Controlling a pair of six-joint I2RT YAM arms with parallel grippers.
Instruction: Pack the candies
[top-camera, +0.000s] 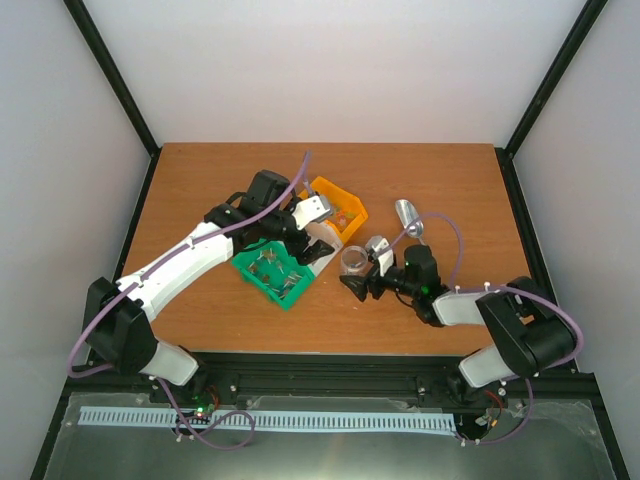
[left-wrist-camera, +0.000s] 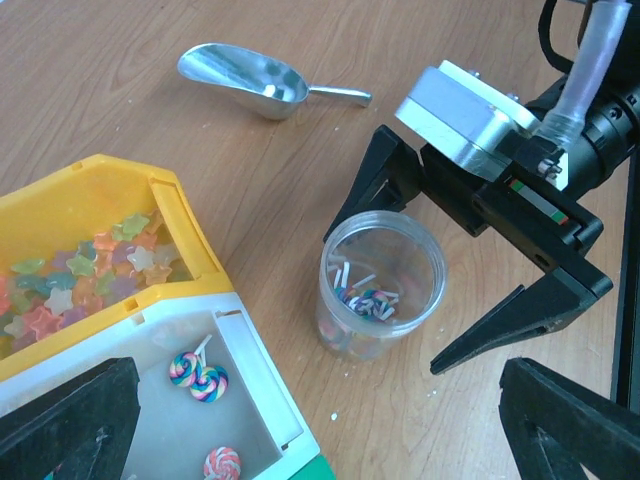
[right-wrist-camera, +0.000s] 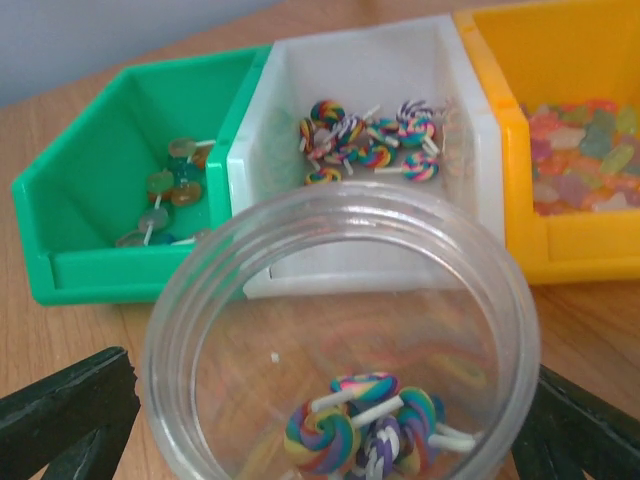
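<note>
Candies (right-wrist-camera: 365, 140) lie in three bins ahead of the right gripper (left-wrist-camera: 385, 300), and a few more sit in the clear jar (right-wrist-camera: 340, 200) between its fingers. Ahead and to its left, the green bin (right-wrist-camera: 90, 270) holds a handful of dull round stick candies (right-wrist-camera: 165, 195). Straight ahead, the white bin (right-wrist-camera: 370, 60) holds swirl lollipops (right-wrist-camera: 405, 125) heaped near its far wall. Ahead and to the right, the yellow bin (right-wrist-camera: 520, 240) is lined with pale star sweets (right-wrist-camera: 580, 150).

All look tiny and light. The lollipops are probably hard, with thin sticks that could snap, and the stars are likely soft and a little tacky. A pinch across a lollipop's head should hold better than one on its stick, and loose pieces would likely scatter if nudged.

The right gripper's jaws stand wide apart, flanking the jar without clamping it. The left gripper (left-wrist-camera: 320, 430) is likewise spread wide and holds nothing. It hangs over the white bin with the jar just ahead of it. Bin walls and corners would crowd broad fingers reaching in. Beyond the jar from the left gripper, a metal scoop (left-wrist-camera: 245, 80) lies on the table (left-wrist-camera: 120, 40), apart from both grippers.
</note>
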